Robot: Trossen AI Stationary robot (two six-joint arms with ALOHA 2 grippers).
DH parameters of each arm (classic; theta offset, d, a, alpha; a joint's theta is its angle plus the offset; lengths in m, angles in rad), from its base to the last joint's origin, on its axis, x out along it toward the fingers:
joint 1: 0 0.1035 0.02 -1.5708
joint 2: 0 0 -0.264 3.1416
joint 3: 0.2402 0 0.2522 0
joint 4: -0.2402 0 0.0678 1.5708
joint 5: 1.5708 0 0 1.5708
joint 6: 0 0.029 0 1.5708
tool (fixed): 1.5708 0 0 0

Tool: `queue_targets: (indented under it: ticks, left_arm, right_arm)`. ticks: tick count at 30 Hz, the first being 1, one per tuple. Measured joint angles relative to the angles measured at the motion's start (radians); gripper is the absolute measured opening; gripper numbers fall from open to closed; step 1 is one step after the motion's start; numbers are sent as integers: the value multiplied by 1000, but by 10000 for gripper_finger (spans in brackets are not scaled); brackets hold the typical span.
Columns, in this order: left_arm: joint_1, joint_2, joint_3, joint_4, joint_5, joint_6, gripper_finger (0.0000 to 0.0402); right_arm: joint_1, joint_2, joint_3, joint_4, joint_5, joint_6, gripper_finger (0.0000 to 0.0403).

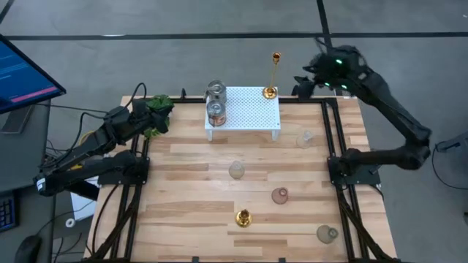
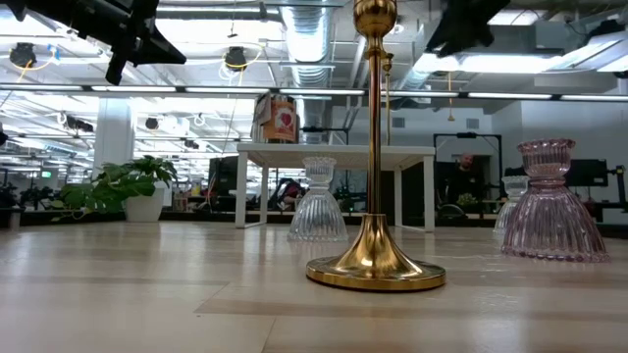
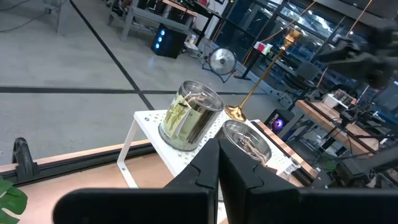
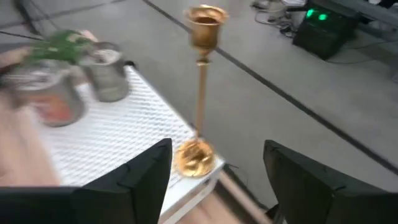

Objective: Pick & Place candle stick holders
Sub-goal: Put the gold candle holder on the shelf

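Right wrist view: tall gold candlestick holder with thin stem and round base is standing upright at the white perforated stand's corner, directly ahead of the right pincer, whose fingers are standing wide, holding nothing. Left pincer is resting shut, farther off.

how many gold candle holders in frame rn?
2. Tall candle stick holder stands on the far-right corner of the white perforated stand. The second gold candle stick holder stands on the table's near middle. None appear hidden.

Grey concrete floor crossed by dark lines surrounds the worktop. A monitor stands at one side; strip lights run beneath exposed ceiling ducts.
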Motion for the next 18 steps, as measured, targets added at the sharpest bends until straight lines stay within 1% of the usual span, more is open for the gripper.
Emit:
queue_targets:
  ticks: [2, 4, 6, 8, 13, 15, 18]
  left_arm:
    - [0, 0, 0, 0, 0, 0, 6]
    - [0, 0, 0, 0, 8, 0, 6]
    - [0, 0, 0, 0, 26, 0, 6]
    - [0, 0, 0, 0, 42, 0, 6]
    - [0, 0, 0, 1, 51, -2, 6]
    - [0, 0, 0, 3, 58, -4, 6]
    - [0, 0, 0, 3, 78, -4, 6]
  right_arm:
    - [47, -60, 0, -69, 0, 25, 235]
    - [129, -101, 0, -139, -2, 67, 226]
    - [250, -112, 0, -196, -12, 140, 220]
    - [397, -108, -18, -201, -3, 216, 217]
    - [760, -24, -44, -199, 161, 334, 220]
    - [870, 24, -45, -196, 207, 366, 225]
    - [992, 111, -45, -190, 219, 413, 237]
